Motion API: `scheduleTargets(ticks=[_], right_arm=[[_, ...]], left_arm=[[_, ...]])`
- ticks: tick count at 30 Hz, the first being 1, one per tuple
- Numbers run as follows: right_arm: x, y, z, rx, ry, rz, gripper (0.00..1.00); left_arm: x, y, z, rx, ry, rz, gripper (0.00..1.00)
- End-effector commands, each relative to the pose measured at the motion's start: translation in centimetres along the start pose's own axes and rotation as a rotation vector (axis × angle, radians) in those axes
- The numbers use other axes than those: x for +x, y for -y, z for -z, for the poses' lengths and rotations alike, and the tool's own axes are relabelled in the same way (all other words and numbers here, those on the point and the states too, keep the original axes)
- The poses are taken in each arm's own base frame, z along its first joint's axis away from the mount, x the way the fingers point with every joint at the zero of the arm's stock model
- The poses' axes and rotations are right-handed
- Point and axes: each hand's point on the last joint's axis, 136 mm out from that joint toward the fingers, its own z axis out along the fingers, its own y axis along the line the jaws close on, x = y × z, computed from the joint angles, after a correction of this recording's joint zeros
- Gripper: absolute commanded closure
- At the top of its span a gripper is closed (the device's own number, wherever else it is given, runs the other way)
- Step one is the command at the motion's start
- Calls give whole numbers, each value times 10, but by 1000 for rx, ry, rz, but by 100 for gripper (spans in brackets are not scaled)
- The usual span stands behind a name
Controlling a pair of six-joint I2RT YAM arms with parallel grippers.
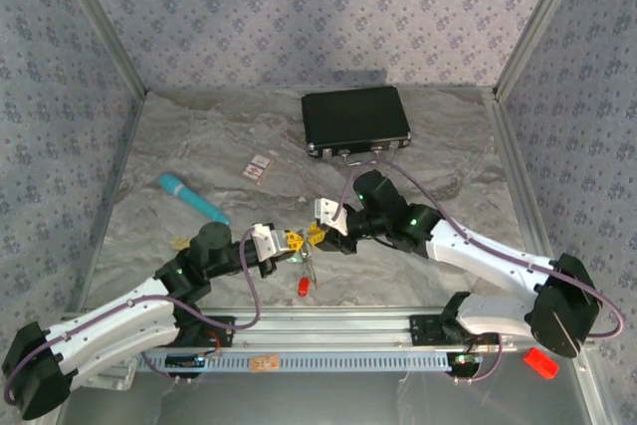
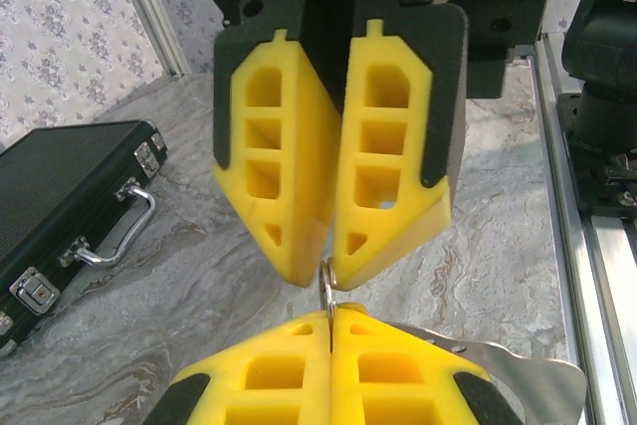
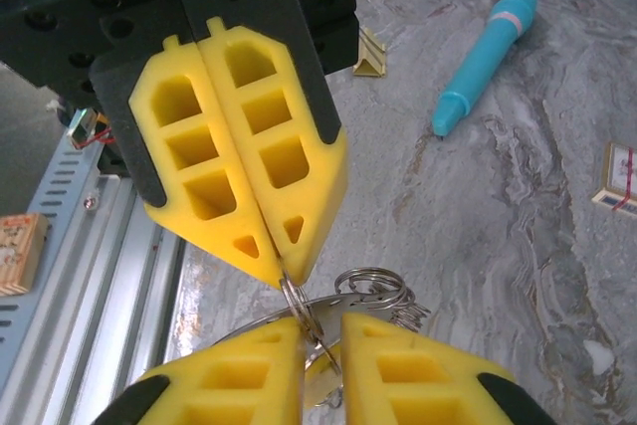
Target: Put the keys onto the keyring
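Robot lab test cell. Bare aluminium-extrusion frame posts (image 1: pixel 101 22) box in grey patterned walls (image 1: pixel 318 7) around a marble-print tabletop (image 1: pixel 199 146). Two white-and-black robot arms (image 1: pixel 119 323) are bolted to a slotted aluminium rail (image 1: pixel 338 330) at 6 o'clock. Black latched instrument case (image 1: pixel 355 118) sits at 12 o'clock.

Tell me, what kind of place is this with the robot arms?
Probably a robot test booth, not a home: a left arm and right arm bolted to a metal rail, a marble-look table, and flowery wall panels closing it in.
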Motion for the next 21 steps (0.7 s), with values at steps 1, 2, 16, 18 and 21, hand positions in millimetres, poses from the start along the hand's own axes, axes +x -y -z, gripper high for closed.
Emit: scheduleTargets(ticks=[1, 2, 16, 18, 21], right_arm=[[-4, -1, -2, -12, 12, -1, 91], [-5, 0, -1, -9, 9, 0, 95], [1, -7, 6, 27, -305, 192, 100], [0, -7, 4, 30, -329, 216, 100], [-7, -11, 4, 18, -300, 215, 100]], left_arm=[[-19, 2, 1, 16, 78, -28, 100], [-19, 2, 1, 14, 77, -27, 100], [-9, 1, -3, 38, -62, -13, 88], [-9, 0, -3, 35, -64, -14, 91], [-10, -1, -3, 30, -59, -20, 100]])
